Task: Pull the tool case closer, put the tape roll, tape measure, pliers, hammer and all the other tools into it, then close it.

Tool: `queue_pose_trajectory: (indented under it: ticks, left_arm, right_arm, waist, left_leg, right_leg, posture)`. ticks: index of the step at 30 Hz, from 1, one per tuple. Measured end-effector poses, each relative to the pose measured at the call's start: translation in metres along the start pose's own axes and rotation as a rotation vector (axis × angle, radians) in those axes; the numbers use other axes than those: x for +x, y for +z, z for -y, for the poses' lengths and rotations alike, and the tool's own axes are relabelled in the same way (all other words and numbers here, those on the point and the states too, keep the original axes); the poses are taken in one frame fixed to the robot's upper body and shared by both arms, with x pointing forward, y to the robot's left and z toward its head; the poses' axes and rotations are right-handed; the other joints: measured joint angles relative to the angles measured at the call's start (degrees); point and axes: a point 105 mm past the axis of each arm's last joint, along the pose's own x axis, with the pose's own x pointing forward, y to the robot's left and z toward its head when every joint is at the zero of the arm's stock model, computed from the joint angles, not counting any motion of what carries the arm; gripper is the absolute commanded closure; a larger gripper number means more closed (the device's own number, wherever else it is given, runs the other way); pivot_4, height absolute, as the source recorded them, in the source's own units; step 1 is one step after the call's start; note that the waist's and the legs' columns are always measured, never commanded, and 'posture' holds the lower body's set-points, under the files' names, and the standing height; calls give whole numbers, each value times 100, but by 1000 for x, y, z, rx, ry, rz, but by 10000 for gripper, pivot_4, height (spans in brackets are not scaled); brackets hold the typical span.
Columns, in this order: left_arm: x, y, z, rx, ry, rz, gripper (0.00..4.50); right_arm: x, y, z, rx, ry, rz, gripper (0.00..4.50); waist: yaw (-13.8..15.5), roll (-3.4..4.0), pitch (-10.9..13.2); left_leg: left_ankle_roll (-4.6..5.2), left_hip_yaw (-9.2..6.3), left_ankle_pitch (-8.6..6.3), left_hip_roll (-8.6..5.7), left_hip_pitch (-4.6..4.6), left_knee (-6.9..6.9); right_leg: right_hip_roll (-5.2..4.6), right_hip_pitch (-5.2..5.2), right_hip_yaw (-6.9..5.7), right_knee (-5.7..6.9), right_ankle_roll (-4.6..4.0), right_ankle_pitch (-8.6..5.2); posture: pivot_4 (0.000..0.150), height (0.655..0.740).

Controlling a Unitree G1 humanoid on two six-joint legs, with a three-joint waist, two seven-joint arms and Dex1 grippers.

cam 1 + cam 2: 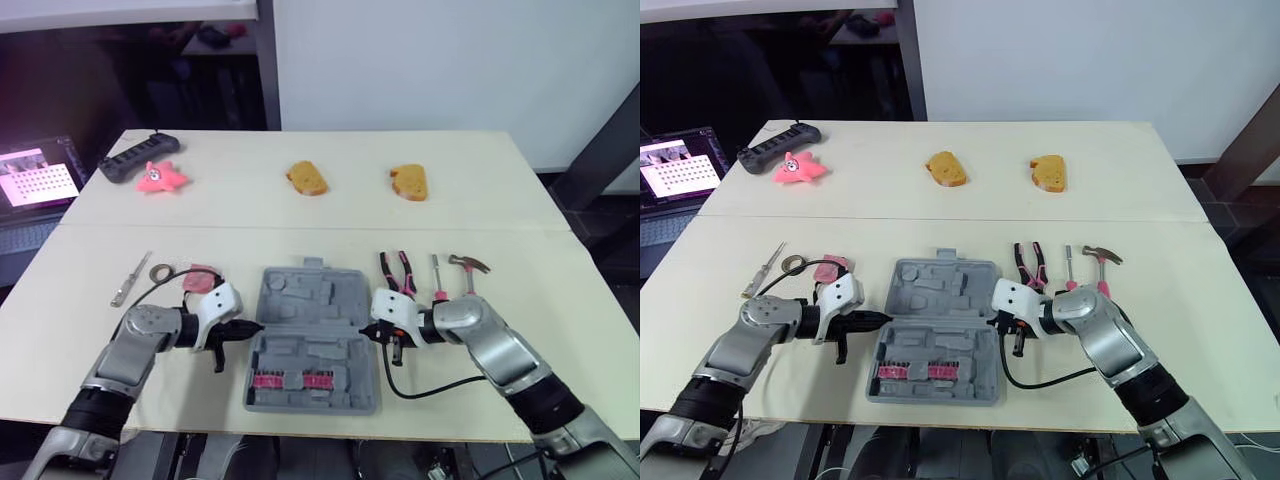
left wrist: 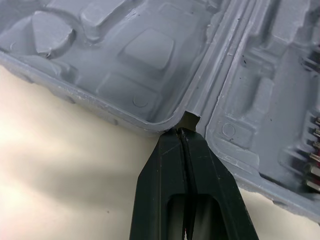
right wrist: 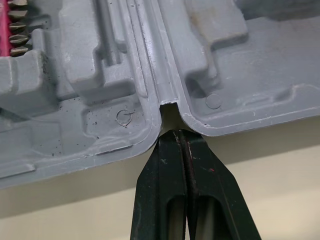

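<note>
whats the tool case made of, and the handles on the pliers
The tool case looks like moulded grey plastic with a matte finish: shaped recesses, rounded edges, light scuffs and specks. The pliers seem to have pink-and-black rubber or plastic grips; the metal end is too hidden to judge.

Tool case point(image 1: 312, 345) lies between tape roll point(image 1: 161, 271), left, and pliers point(image 1: 397, 270), hammer point(image 1: 470, 267), right.

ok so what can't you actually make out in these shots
- tape measure: head views, partly hidden behind the left arm's wrist.
- hammer and pliers: head views, hammer's handle end and pliers' jaws hidden behind the right arm.
- bit row in the tool case: too small to count in head views, cut off by the edge in wrist views.
- left gripper, right gripper: jaws shut at the hinge notches; contact unclear.
</note>
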Motion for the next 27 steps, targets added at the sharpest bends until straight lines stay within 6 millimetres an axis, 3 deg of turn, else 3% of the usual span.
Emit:
queue_pose_trajectory:
  ticks: [10,19,27]
  left_arm:
    - [-5,-5,14,-38,-6,-11,45000]
    - [-13,-14,27,-79,-10,-40,45000]
    - [-20,-21,40,-124,-5,-65,45000]
  right_arm:
    - [-1,-2,-11,21,17,-2,44229]
    - [1,-3,-37,52,84,8,44229]
    - [3,-2,-42,49,100,7,44229]
  waist:
    - [3,0,0]
    - [-3,-3,-2]
    - [-2,-5,-2]
  left_leg:
    - [0,0,0,0,0,-1]
    - [0,0,0,0,2,-2]
    - [0,1,0,1,2,-3]
  right_leg:
    - [0,0,0,0,0,-1]
    - [0,0,1,-1,-1,-1]
    - [0,0,2,-1,-2,-2]
  posture:
    - [1500,7400]
    - [1500,7400]
    - [1500,7400]
